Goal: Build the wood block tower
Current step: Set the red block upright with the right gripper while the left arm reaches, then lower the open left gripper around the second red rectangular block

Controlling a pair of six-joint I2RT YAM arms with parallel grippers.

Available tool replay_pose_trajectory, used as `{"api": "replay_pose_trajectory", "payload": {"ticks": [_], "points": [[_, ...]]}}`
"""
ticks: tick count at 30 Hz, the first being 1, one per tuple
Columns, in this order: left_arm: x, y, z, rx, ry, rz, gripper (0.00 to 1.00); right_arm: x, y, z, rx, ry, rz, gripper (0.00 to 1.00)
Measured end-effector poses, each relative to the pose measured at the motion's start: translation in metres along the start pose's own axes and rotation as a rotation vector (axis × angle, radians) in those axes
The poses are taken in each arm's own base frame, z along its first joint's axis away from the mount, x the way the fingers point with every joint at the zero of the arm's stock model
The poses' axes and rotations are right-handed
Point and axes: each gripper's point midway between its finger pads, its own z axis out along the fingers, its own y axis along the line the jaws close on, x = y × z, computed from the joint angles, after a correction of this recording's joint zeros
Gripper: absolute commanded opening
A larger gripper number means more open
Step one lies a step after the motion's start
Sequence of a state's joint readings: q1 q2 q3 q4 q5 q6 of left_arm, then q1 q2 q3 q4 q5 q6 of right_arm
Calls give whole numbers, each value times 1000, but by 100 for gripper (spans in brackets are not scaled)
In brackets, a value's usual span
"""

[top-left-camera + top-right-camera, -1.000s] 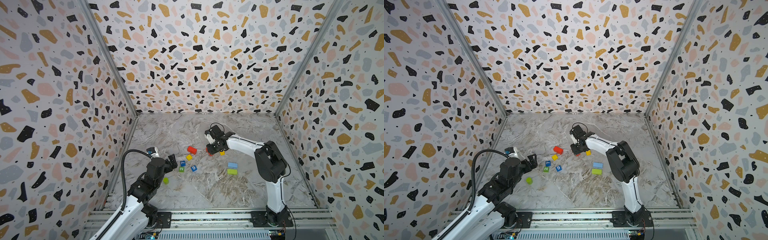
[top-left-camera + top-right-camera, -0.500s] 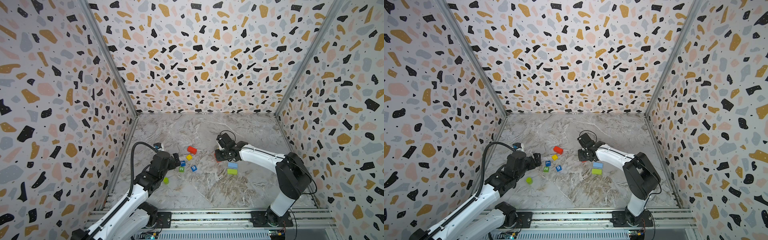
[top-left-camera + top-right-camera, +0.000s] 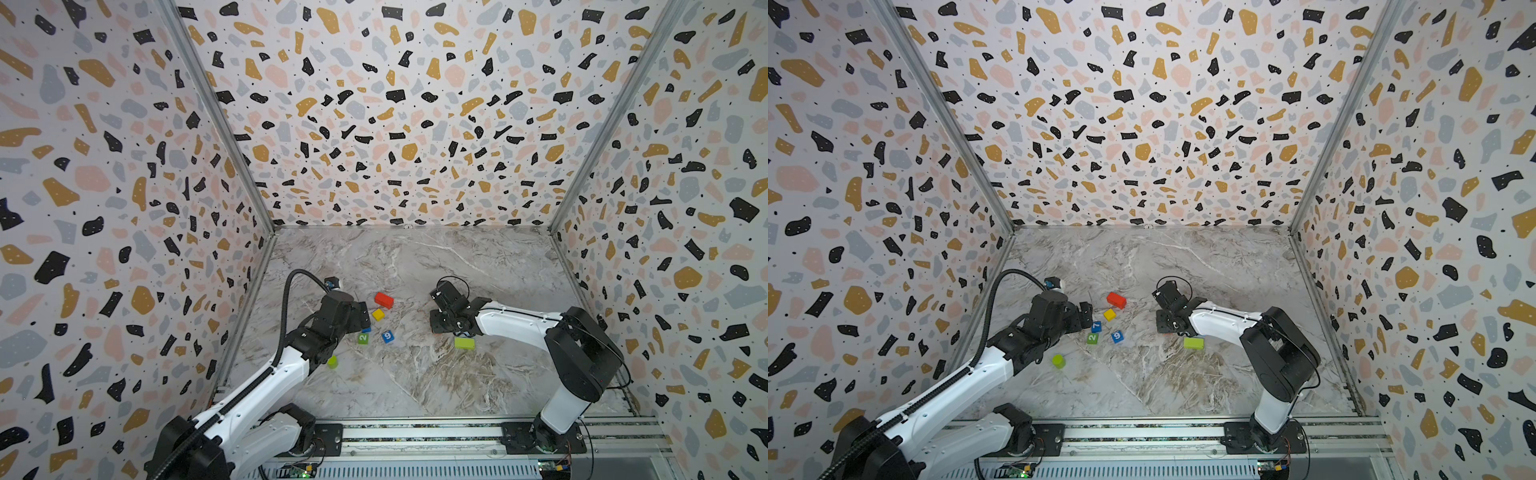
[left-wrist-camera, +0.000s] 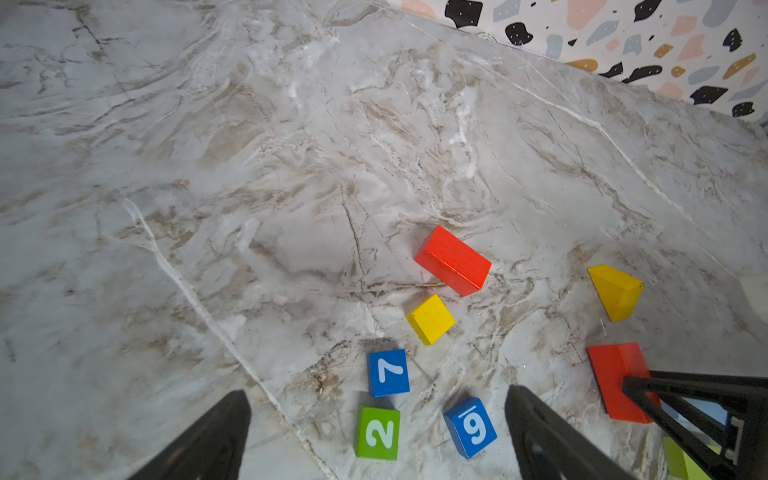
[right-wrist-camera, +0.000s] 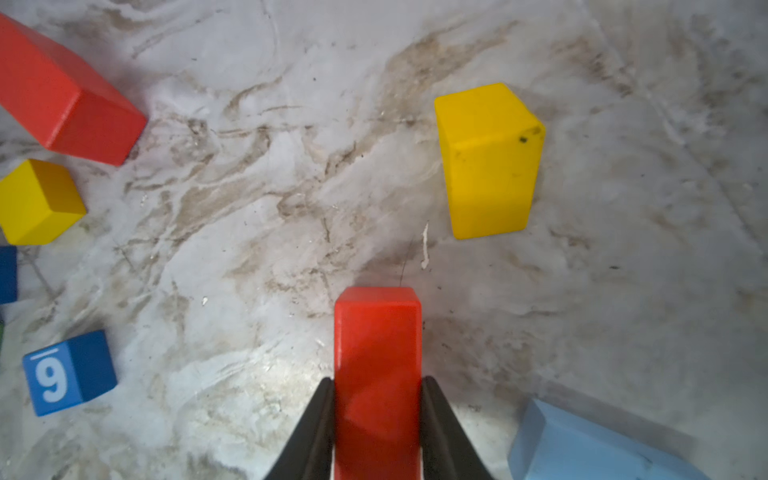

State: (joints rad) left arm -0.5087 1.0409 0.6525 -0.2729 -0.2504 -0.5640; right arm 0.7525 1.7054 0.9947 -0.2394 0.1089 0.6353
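No tower yet—blocks (image 3: 377,314) scattered mid-frame; the right pincer (image 5: 377,379) pinches a red brick (image 5: 377,328) by its sides near the middle, and the spread left pincer (image 4: 378,392) may nudge nearby cubes (image 4: 387,372).

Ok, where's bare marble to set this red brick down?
Free: the wide front stretch between the lime cylinder, the lime slab and the front rail; also the back stretch from the loose red brick to the rear wall. Crowded: around the yellow cube and numbered cubes, by the left end effector.
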Motion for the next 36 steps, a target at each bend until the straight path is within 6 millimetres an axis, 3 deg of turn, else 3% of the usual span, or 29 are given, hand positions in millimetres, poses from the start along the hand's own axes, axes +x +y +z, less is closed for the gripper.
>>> {"api": "replay_pose_trajectory", "payload": {"ticks": [6, 15, 22, 27, 28, 30, 31, 36], "points": [[5, -16, 12, -6, 36, 52, 98, -2, 1, 1, -2, -23, 14, 43], [0, -29, 26, -23, 64, 88, 95, -5, 4, -8, -24, -44, 17, 54], [-18, -44, 32, -19, 58, 96, 87, -25, 10, -45, -114, -134, 23, 58], [-15, -49, 41, -13, 87, 91, 72, -36, -10, -74, -171, -210, 66, 61], [-14, -49, 44, -15, 94, 89, 70, -36, -15, -78, -181, -221, 75, 66], [-7, -49, 50, -20, 116, 85, 68, -36, -25, -87, -202, -247, 94, 92], [-4, -49, 52, -21, 128, 84, 67, -36, -29, -91, -209, -256, 94, 97], [7, -53, 71, -34, 182, 79, 67, -36, -35, -106, -272, -303, 87, 99]]}}
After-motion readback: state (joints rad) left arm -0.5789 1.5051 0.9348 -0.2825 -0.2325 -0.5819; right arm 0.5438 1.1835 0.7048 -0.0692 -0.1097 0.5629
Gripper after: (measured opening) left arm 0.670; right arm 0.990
